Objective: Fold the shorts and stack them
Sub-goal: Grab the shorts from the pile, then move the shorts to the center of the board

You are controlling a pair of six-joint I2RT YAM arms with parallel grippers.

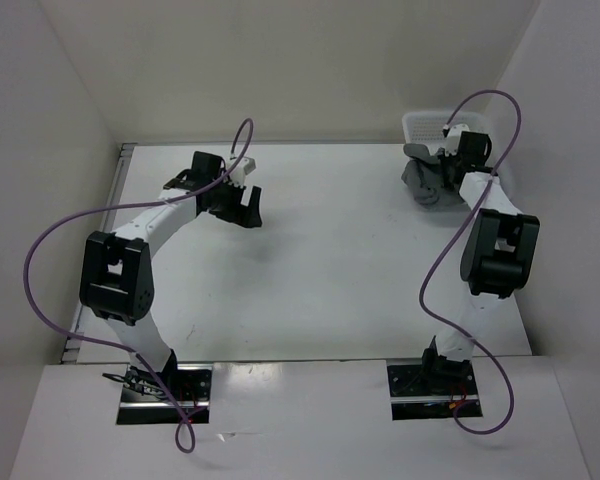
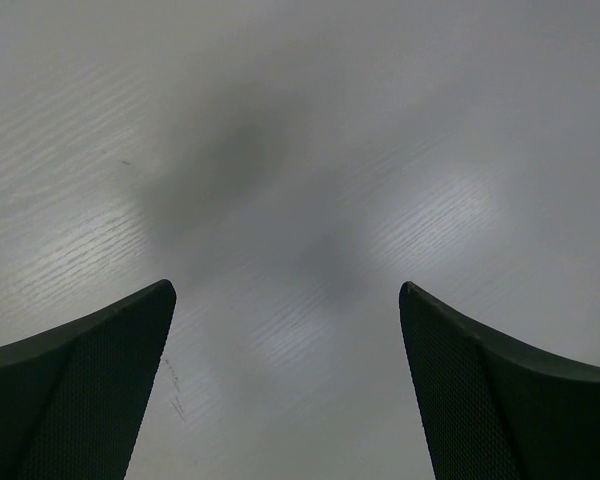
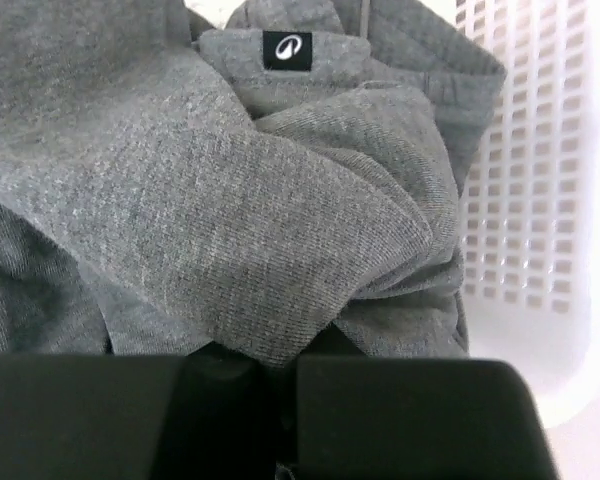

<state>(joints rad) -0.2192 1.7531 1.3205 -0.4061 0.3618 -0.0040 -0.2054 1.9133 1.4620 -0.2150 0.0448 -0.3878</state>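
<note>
The grey shorts (image 1: 427,178) hang bunched at the back right, over the left part of the white mesh basket (image 1: 420,125). My right gripper (image 1: 446,160) is shut on a fold of them. In the right wrist view the shorts (image 3: 210,200) fill the frame, a small dark tag (image 3: 287,50) shows at the top, and the fabric is pinched between my closed fingers (image 3: 280,400). My left gripper (image 1: 242,205) is open and empty over bare table at the back left; its two fingers (image 2: 90,400) stand wide apart over the table.
The basket's mesh wall (image 3: 530,150) is right beside the shorts on the right. White walls enclose the table at the back and both sides. Purple cables loop over both arms.
</note>
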